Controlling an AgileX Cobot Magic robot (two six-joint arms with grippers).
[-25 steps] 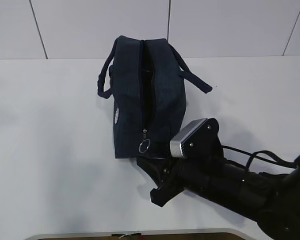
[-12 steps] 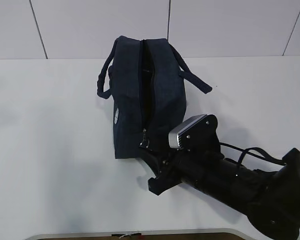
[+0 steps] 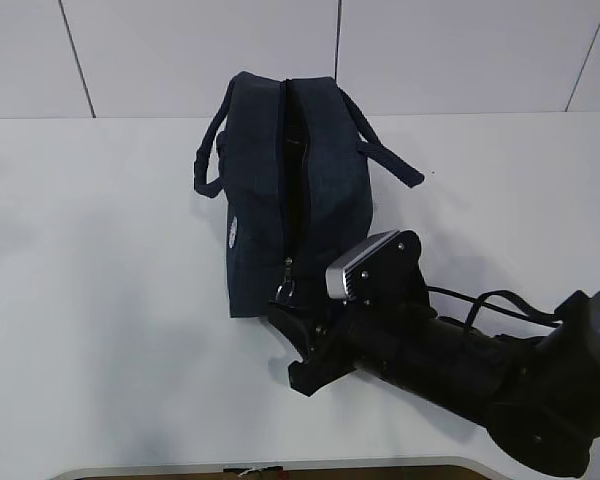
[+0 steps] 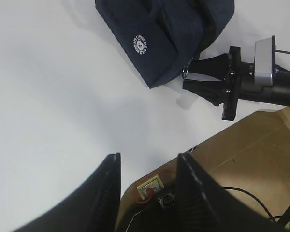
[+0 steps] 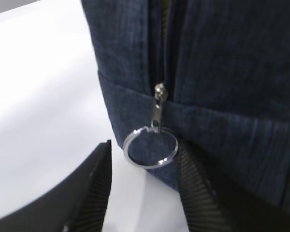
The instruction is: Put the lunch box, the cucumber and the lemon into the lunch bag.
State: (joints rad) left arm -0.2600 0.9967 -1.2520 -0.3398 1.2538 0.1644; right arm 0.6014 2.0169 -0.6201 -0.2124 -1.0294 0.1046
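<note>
The dark navy lunch bag [image 3: 265, 190] lies on the white table with its zipper seam facing up and a dark gap along it. Its metal ring pull [image 3: 286, 291] hangs at the near end. My right gripper [image 3: 288, 345] is open right at that end of the bag. In the right wrist view the ring pull [image 5: 150, 147] hangs just between the tips of the right gripper [image 5: 145, 145], untouched. My left gripper [image 4: 149, 157] is open and empty, far from the lunch bag [image 4: 159, 34], above the table's edge. The lunch box, cucumber and lemon are out of view.
Two loop handles [image 3: 208, 160] stick out on either side of the bag. The white table [image 3: 90, 280] stretches wide to the left. Its near edge and the brown floor [image 4: 261, 154] show in the left wrist view.
My right gripper has slid left and closer to the bag's near end, bringing its open fingertips up around the ring pull. The bag has not moved.
</note>
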